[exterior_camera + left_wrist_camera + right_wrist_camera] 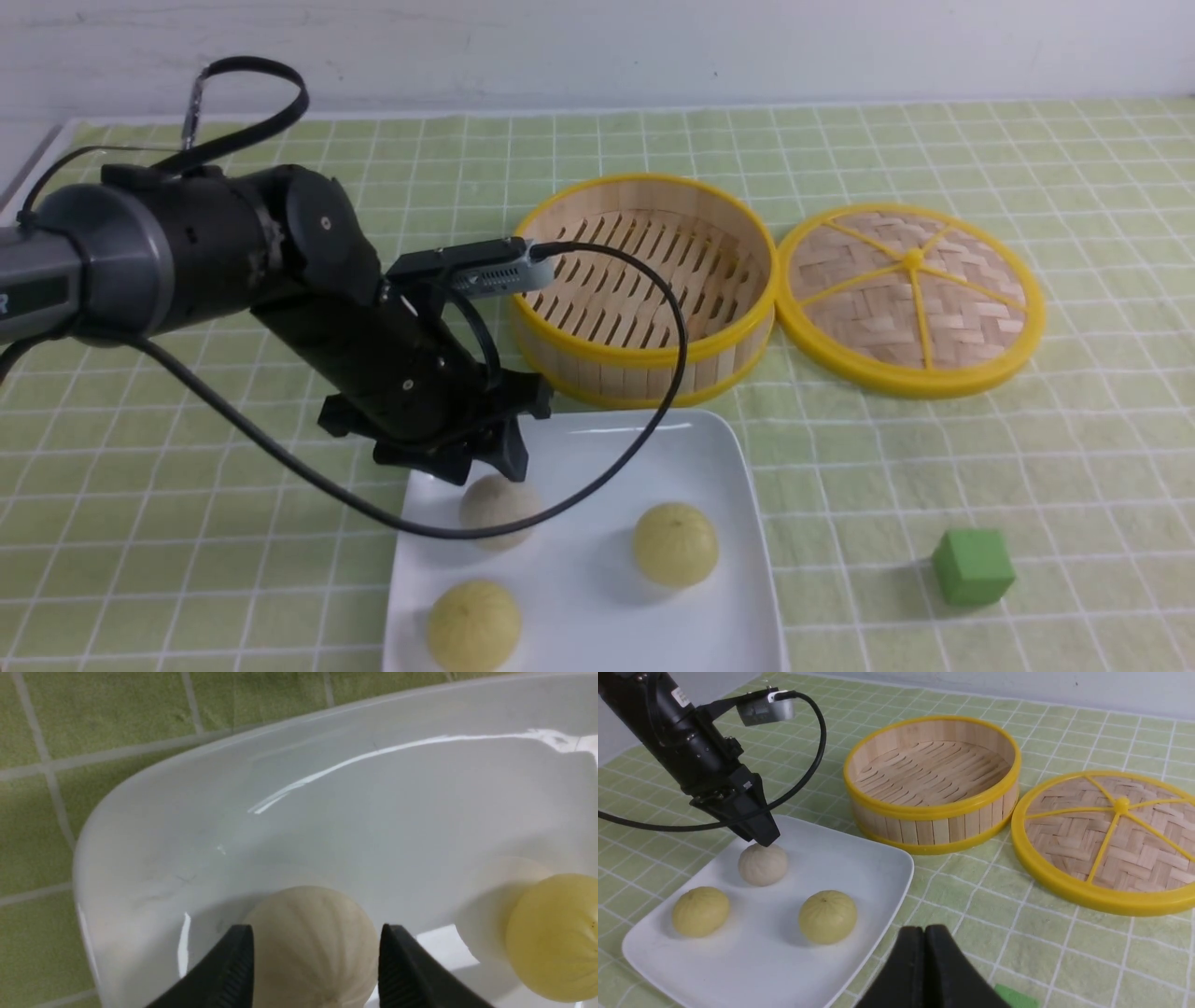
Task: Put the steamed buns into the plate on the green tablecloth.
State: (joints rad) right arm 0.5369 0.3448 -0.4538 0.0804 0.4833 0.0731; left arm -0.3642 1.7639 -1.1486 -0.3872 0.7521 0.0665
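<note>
The whitish steamed bun (498, 511) is seen near the plate's (709, 448) far left corner, straddled by the parted left gripper (485, 474); whether it is grasped cannot be told.

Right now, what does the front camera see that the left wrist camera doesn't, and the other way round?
Front only: the steamer basket, its lid, the green cube and the left arm. Left wrist only: the left gripper up close, jaws apart either side of the whitish bun. Both: the plate, that bun, a yellow bun and the green tablecloth.
</note>
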